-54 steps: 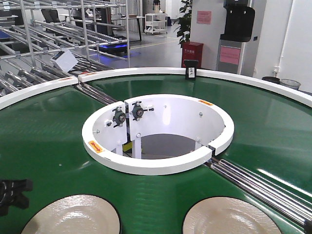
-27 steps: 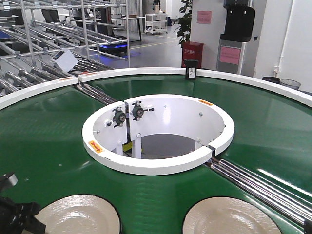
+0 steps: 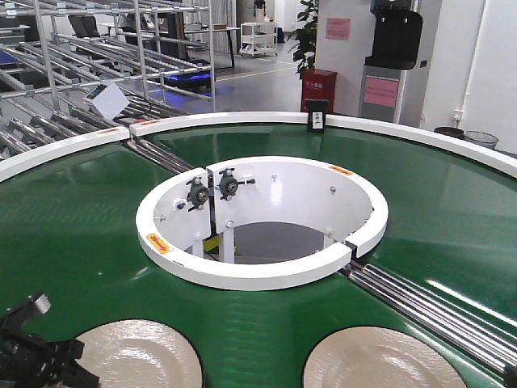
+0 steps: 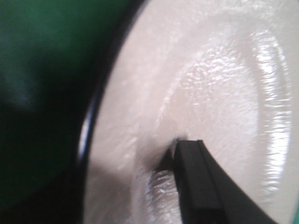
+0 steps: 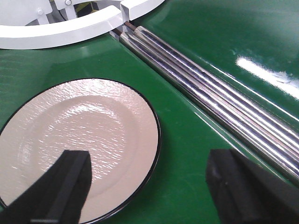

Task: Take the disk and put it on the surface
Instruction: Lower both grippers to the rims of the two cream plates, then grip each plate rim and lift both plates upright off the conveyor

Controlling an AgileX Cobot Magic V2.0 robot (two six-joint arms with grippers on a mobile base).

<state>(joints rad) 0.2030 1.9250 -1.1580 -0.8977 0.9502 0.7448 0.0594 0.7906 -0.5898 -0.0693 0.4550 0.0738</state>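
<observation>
Reaching for a disk; none lifted yet.
Front view: left end effector (image 3: 77, 364) at the near-left rim of a round cream glazed disk with black edge (image 3: 141, 356), flat on the green conveyor belt (image 3: 81, 218); a second cream disk (image 3: 380, 360) to its right. Left wrist view: one black finger (image 4: 196, 186) just inside the rim, its partner unseen, so grip cannot be told. Right wrist view: right end effector (image 5: 147, 163) spread wide, empty, over the second disk's edge; steel rollers (image 5: 210, 102) near. Grasp, lift, placing on the table remain.

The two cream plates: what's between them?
Only bare green conveyor belt separates the left cream black-rimmed plate from the right plate, shown in the front view.
</observation>
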